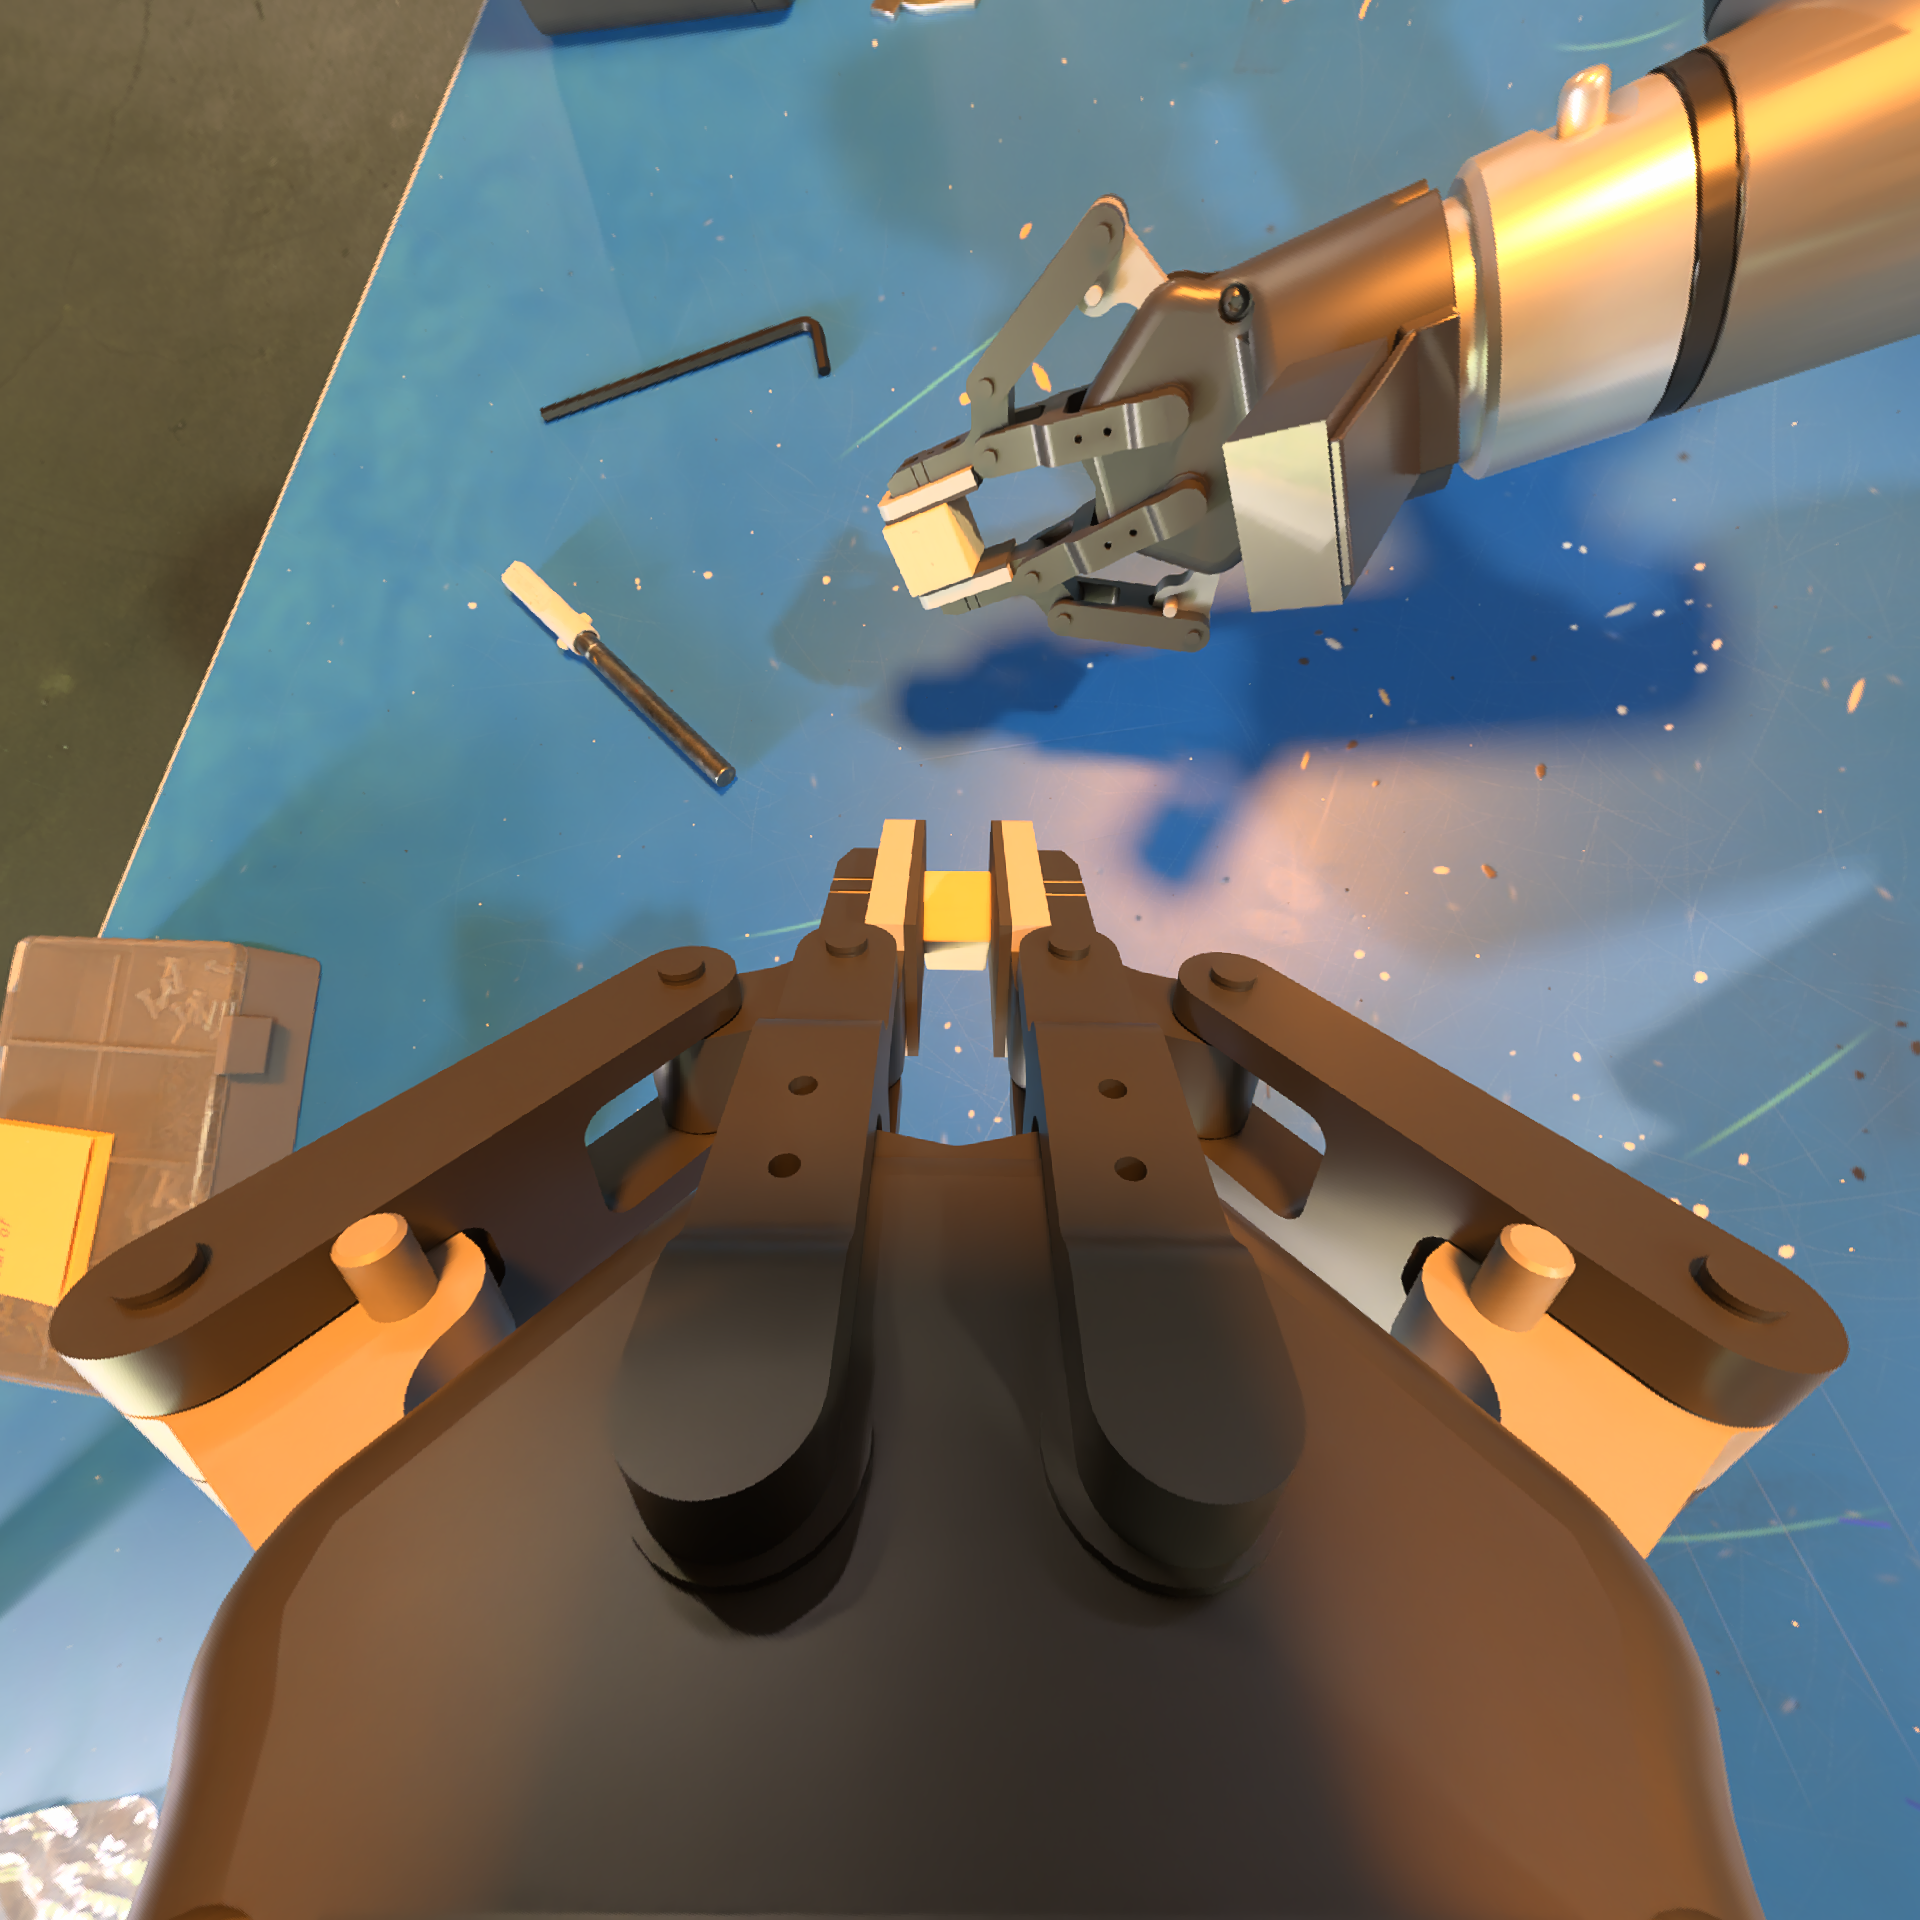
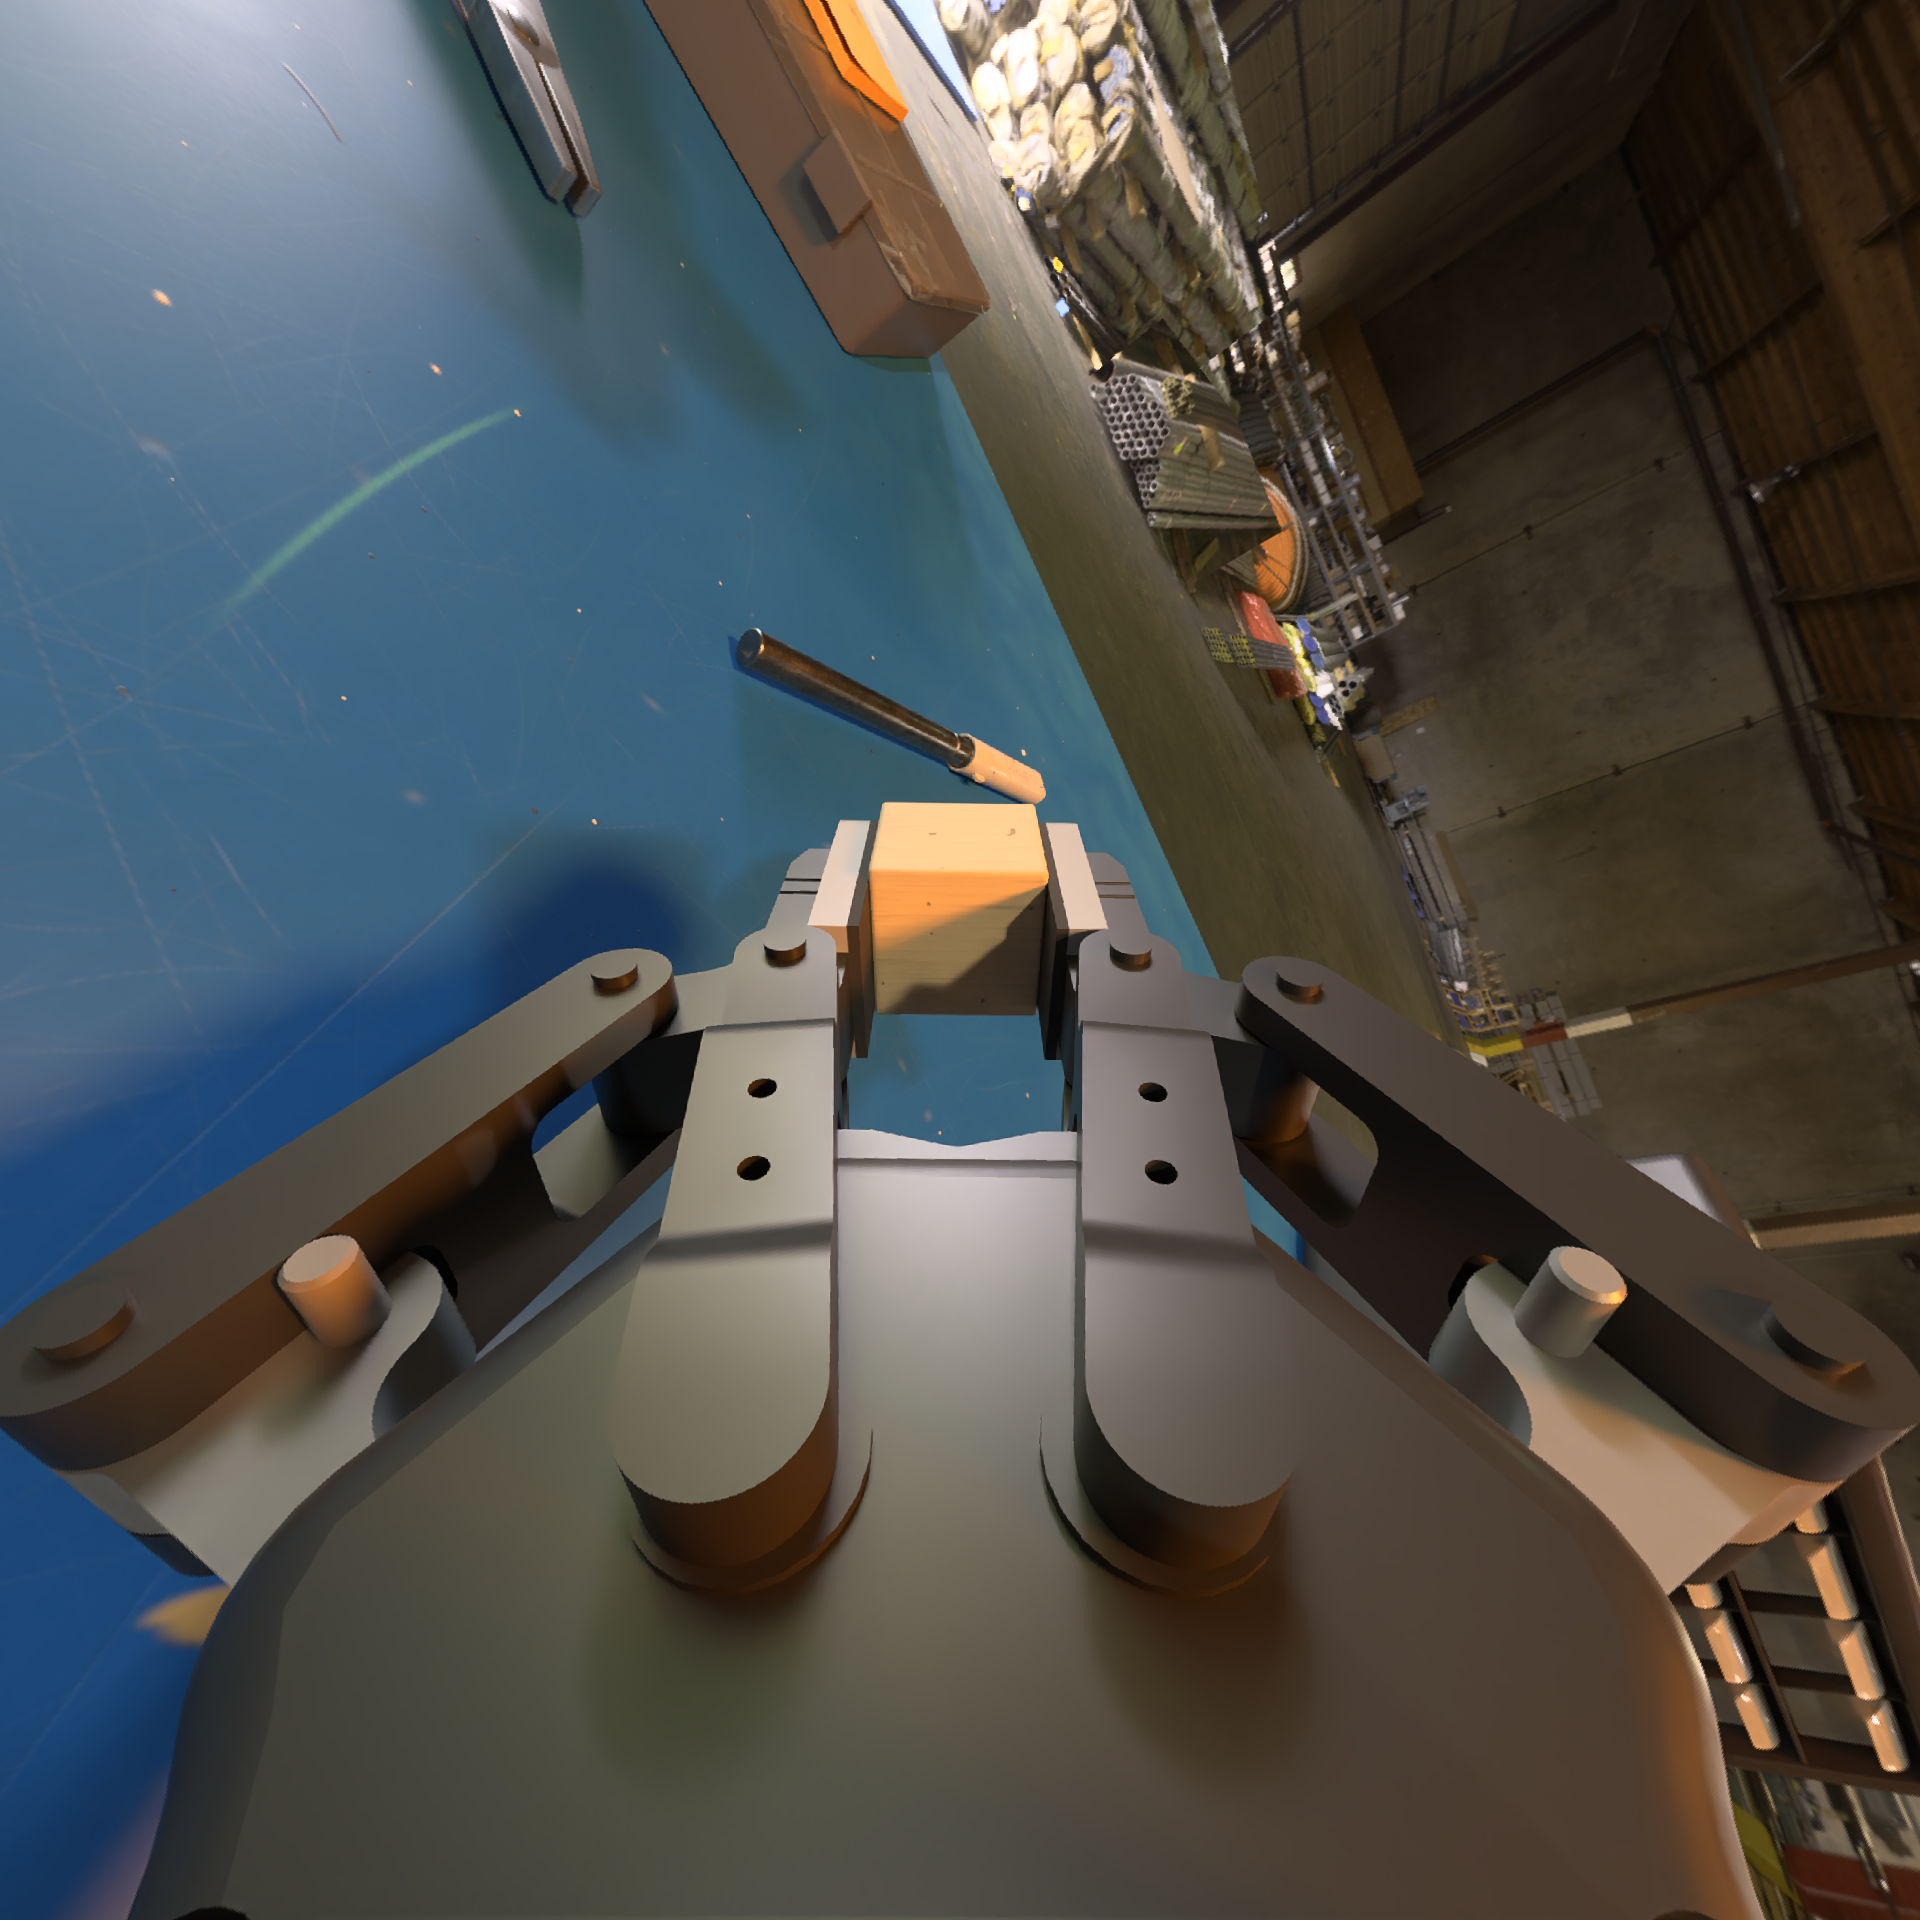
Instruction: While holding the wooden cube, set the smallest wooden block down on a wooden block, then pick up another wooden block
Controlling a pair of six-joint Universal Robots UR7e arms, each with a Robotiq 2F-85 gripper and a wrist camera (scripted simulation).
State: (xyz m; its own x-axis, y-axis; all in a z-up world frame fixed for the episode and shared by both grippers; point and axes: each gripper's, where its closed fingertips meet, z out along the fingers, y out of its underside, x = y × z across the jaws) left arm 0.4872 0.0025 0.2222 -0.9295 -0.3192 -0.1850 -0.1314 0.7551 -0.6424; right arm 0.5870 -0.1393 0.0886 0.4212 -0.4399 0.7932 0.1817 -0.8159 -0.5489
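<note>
Left gripper fingers clamp the small pale wooden block; right gripper fingers clamp the larger tan wooden cube at 12 o'clock; no target block visible, so release risks dropping onto the bare blue surface.

No legible text was found in either view. An orange label sat on the grey case at the left edge of the blue table; faint marks ran along the label's left border, cut off by the frame and too small to make out. In the right wrist view the same case showed only an edge of the orange label, with no characters discernible. The hex key and the pin tool carried no visible markings. Background shelving in the right wrist view was too blurred for any sign to be made out.
</note>
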